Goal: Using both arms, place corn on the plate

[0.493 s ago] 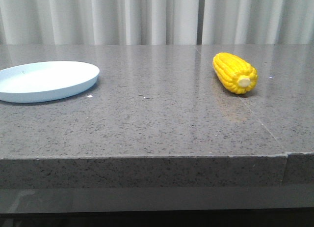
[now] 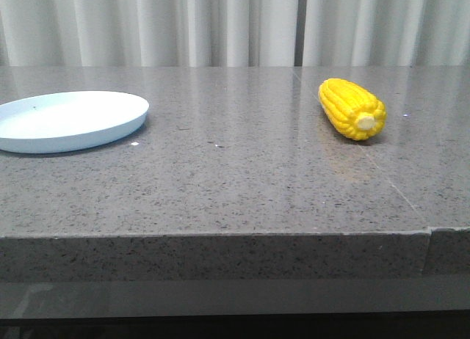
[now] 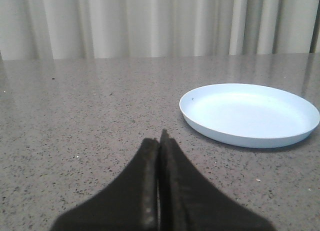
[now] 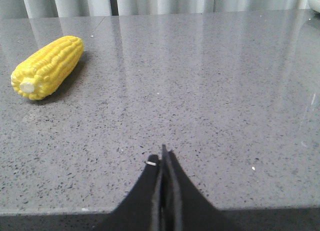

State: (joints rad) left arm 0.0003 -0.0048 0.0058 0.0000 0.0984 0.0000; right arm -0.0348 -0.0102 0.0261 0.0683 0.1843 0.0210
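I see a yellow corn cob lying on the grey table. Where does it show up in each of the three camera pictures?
Front view: the corn lies right of centre on the table, stub end toward the camera.
Left wrist view: not in it; only the plate and the closed left pincer show.
Right wrist view: the corn sits at upper left, apart from the closed right pincer.
Shared landmark: the pale curtain behind the table.

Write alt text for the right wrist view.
A yellow corn cob lies on a speckled grey stone table, its pale stub end toward the camera. The black right gripper is shut and empty, well apart from the cob.
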